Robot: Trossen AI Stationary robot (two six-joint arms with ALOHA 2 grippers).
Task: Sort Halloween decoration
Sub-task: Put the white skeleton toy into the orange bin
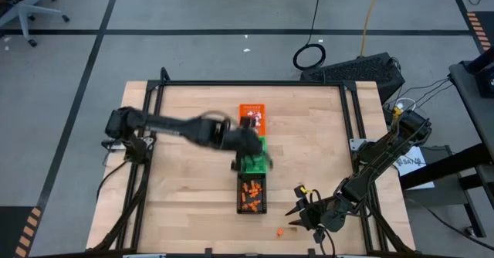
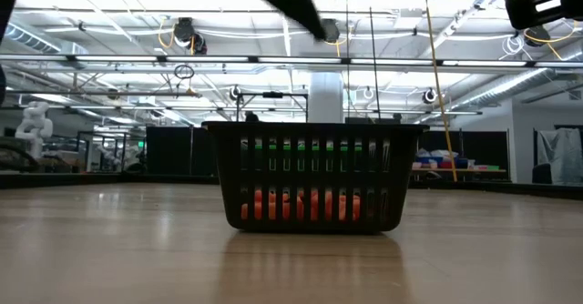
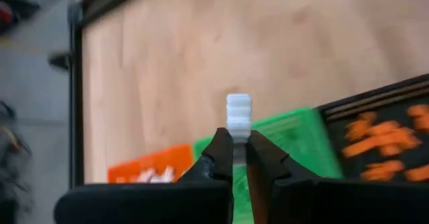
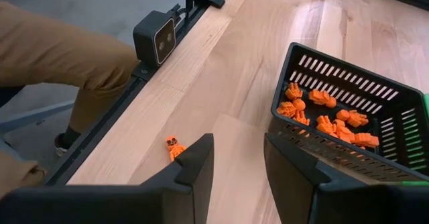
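Bare wooden table (image 1: 185,181), hall beyond

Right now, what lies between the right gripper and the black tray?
Only bare wood between the right gripper and the black tray, in the right wrist view.

The left arm reaches from the left edge of the overhead frame toward its centre, its left gripper (image 3: 233,150) pinched shut around a small white piece. The right arm bends at the right edge down to the lower right, its right gripper (image 4: 238,158) empty, fingers parted.
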